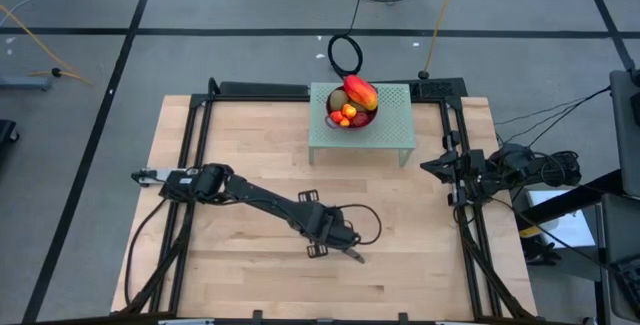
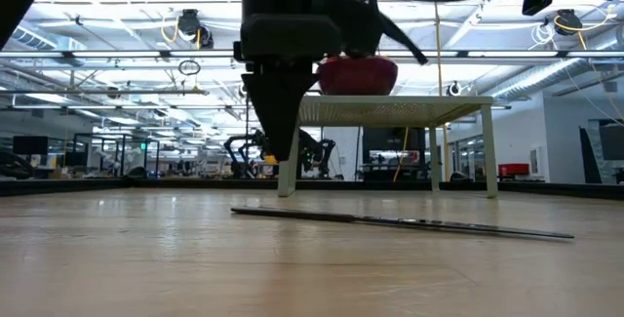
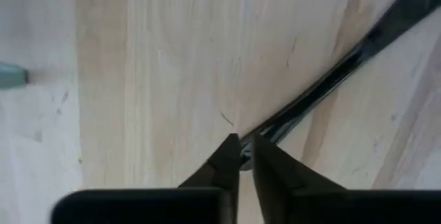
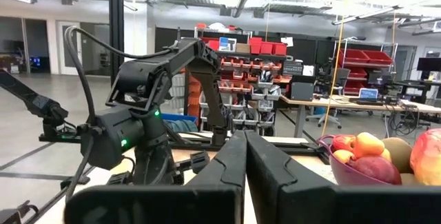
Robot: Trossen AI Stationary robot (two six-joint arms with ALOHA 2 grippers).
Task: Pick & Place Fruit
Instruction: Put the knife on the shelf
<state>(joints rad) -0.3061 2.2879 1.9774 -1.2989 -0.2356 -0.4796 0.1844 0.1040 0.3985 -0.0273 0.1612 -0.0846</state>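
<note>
High view: fruit [image 1: 352, 105] heaped in a bowl [image 1: 364, 121] on a stand [image 1: 394, 135]; smooth, round, bruisable, best cradled at the middle. Left gripper [image 1: 357, 256], low over the bench [image 1: 240, 145], jaws slightly parted astride a knife [image 2: 409, 222]. Right gripper [image 1: 428, 164] parked, jaws pressed together.

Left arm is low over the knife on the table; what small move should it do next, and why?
Probably lower the left gripper onto the knife and close its jaws. In the left wrist view its jaws stand slightly apart over the knife, which lies flat on the wooden table. All the fruit sits in the purple bowl on the small stand, so no fruit seems left to handle here.
</note>
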